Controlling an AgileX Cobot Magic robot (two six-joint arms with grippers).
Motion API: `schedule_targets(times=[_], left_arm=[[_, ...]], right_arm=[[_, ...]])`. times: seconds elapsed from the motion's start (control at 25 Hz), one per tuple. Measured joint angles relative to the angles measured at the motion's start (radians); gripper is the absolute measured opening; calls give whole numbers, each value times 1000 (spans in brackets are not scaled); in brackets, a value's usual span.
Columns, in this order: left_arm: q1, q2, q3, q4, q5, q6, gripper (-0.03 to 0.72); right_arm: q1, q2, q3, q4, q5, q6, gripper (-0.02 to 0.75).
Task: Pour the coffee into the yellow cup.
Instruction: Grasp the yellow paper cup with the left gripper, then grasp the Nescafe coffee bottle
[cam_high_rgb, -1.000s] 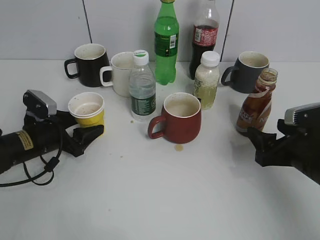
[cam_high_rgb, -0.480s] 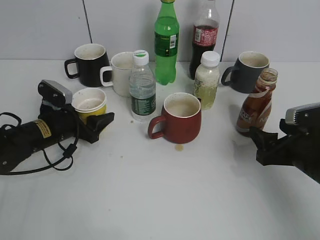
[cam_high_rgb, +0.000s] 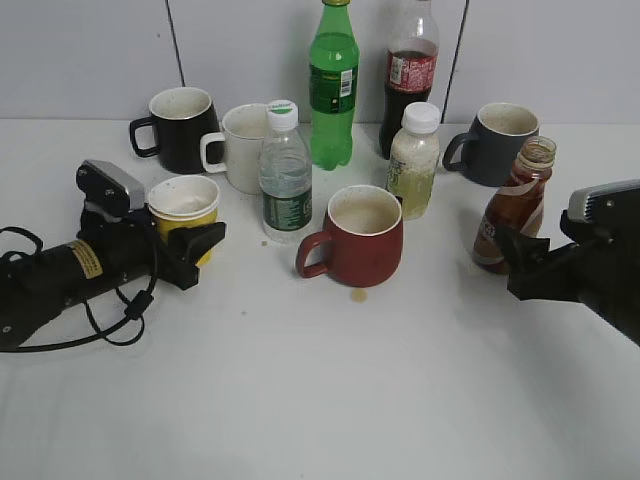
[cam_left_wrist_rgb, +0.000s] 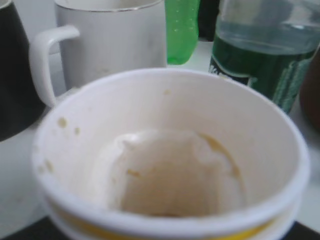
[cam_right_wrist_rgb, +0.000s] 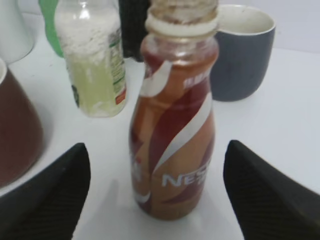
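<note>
On the table's right side I see the coffee standing upright and capless, its label reading "NES..." in the right wrist view. My right gripper is spread wide, one finger to each side of the bottle, not touching it. Just behind stands a grey mug; a pale juice bottle is to its left. Far left, the yellow cup sits in my left gripper, fingers closed around it, beside a white mug. Open tabletop lies toward me.
</note>
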Motion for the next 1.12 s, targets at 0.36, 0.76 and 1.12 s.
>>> schedule_targets(times=[0.36, 0.76, 1.12], left_arm=[[0, -104, 113, 16, -19, 0, 381], [0, -230, 166, 142, -24, 0, 380], [-10, -244, 166, 242, -24, -58, 379]], right_arm=[[0, 123, -114, 29, -2, -3, 629], [0, 274, -249, 35, -1, -2, 619], [0, 305, -288, 38, 0, 0, 501]])
